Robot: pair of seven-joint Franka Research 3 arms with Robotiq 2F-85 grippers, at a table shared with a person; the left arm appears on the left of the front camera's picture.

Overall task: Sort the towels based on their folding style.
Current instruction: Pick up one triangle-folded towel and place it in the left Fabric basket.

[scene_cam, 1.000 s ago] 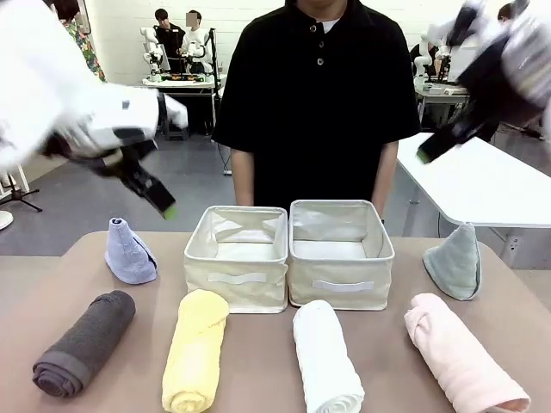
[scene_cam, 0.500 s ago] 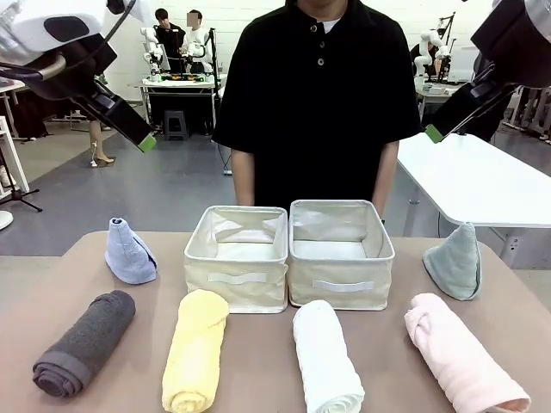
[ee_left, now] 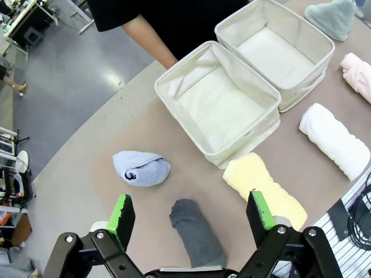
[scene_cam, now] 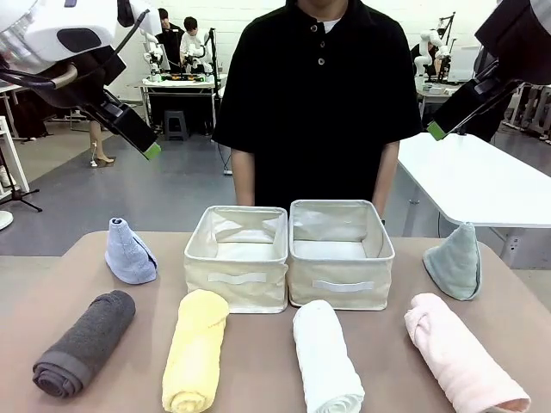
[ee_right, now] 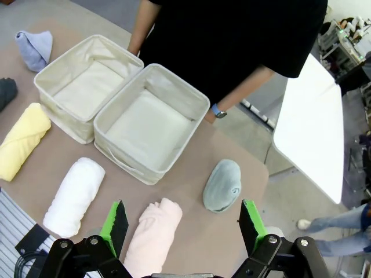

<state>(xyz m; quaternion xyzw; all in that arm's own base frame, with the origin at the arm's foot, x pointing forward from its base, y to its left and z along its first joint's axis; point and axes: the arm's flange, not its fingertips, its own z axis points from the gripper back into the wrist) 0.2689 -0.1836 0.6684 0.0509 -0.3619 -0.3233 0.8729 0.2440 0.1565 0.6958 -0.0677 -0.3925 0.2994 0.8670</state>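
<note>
Six towels (scene_cam: 327, 357) are lying on the counter (scene_cam: 263, 366) in the front view: four rolls (scene_cam: 195, 348) nearest, two cones (scene_cam: 129, 251) flanking the baskets (scene_cam: 237, 277). The left wrist view is showing the left pincer (ee_left: 191, 209) spread wide; the right wrist view, the right pincer (ee_right: 182, 219) likewise wide.

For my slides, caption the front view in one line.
Four rolled towels in front of two empty baskets, a cone-folded towel at each side, both jaws open above.
</note>
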